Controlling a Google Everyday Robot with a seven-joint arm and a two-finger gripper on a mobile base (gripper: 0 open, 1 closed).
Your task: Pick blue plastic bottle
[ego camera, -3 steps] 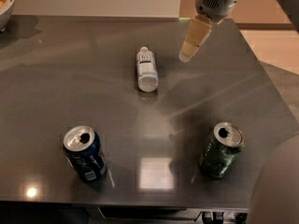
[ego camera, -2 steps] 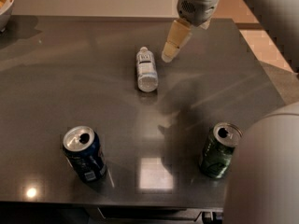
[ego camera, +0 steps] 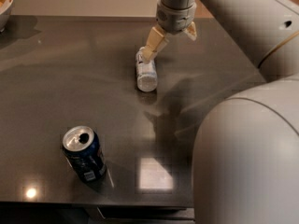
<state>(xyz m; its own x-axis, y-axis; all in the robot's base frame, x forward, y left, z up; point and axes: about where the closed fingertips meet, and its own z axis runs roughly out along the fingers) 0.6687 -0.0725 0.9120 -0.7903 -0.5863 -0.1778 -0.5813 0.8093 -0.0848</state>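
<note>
The blue plastic bottle (ego camera: 146, 73) lies on its side on the dark table (ego camera: 70, 78), cap end toward the far edge. It is pale and clear with a light label. My gripper (ego camera: 169, 45) hangs from the arm just above the bottle's far end. Its fingers are spread, and the left cream fingertip (ego camera: 148, 52) is at the bottle's cap end. Whether it touches the bottle cannot be told. Nothing is held.
A dark blue soda can (ego camera: 84, 154) stands open at the front left. A white bowl (ego camera: 3, 6) sits at the far left corner. My large grey arm (ego camera: 247, 153) fills the right side and hides that part of the table.
The gripper has moved left and down, from above the table's far right to right over the bottle's cap end. The arm now covers the green can at the front right.
</note>
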